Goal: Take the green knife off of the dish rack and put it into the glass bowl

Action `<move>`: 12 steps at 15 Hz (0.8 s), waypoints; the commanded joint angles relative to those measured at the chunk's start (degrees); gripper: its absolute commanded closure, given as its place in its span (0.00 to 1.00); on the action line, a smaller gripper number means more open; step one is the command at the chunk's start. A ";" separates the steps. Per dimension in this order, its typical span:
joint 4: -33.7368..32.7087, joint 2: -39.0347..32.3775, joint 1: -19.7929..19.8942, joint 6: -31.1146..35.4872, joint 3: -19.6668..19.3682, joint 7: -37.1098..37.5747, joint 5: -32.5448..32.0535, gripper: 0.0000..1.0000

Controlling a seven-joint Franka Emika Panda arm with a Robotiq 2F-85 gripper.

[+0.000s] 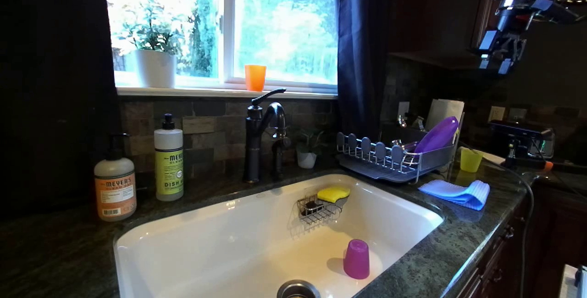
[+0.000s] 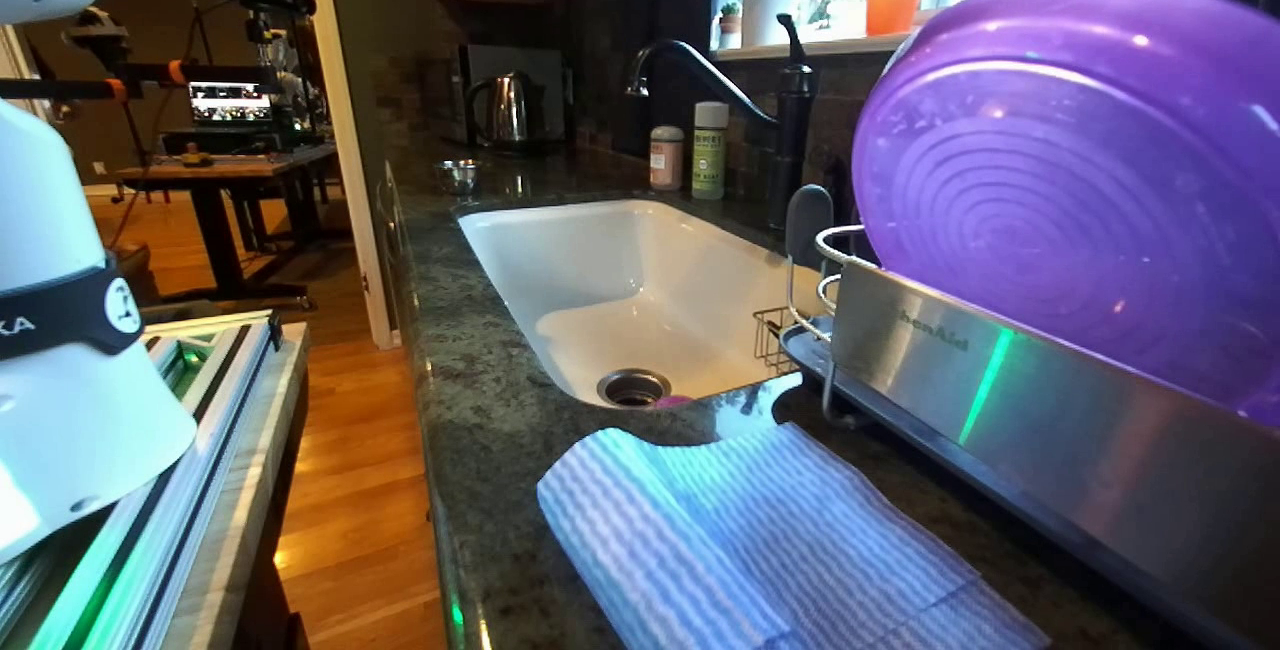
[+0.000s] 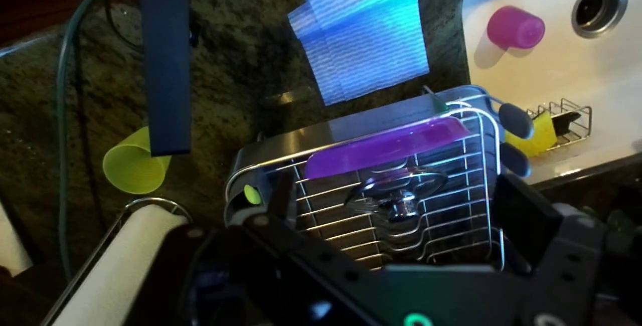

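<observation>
In the wrist view, a small lime-green tip (image 3: 252,194), seemingly the end of the green knife, pokes up at a corner of the dish rack (image 3: 416,110); the rest of it is hidden. The rack (image 1: 438,161) stands beside the sink, with my gripper (image 1: 495,65) raised well above it and to the right in that exterior view. From the wrist, the gripper (image 3: 398,190) hangs over the rack, open, nothing between its fingers. A small shiny bowl (image 2: 458,175) sits on the counter beyond the sink; I cannot tell whether it is the glass bowl.
A purple plate (image 3: 386,148) leans in the rack beside a clear lid-like piece (image 3: 401,193) with a shiny knob. Around the rack are a yellow-green cup (image 3: 135,165), a blue cloth (image 3: 366,35) and a paper roll (image 3: 120,276). The sink (image 1: 206,243) holds a magenta cup (image 1: 357,259).
</observation>
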State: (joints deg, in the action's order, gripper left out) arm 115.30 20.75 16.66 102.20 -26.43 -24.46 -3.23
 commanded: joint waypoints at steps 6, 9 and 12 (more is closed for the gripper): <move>-11.75 -12.29 2.01 5.80 -3.80 -5.36 5.19 0.00; -15.26 -17.59 3.21 6.70 -4.25 -5.84 7.77 0.00; -13.93 -19.21 3.64 12.25 -2.99 -4.93 5.81 0.00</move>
State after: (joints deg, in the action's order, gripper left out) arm 99.68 2.45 18.62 109.61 -31.58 -30.07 4.22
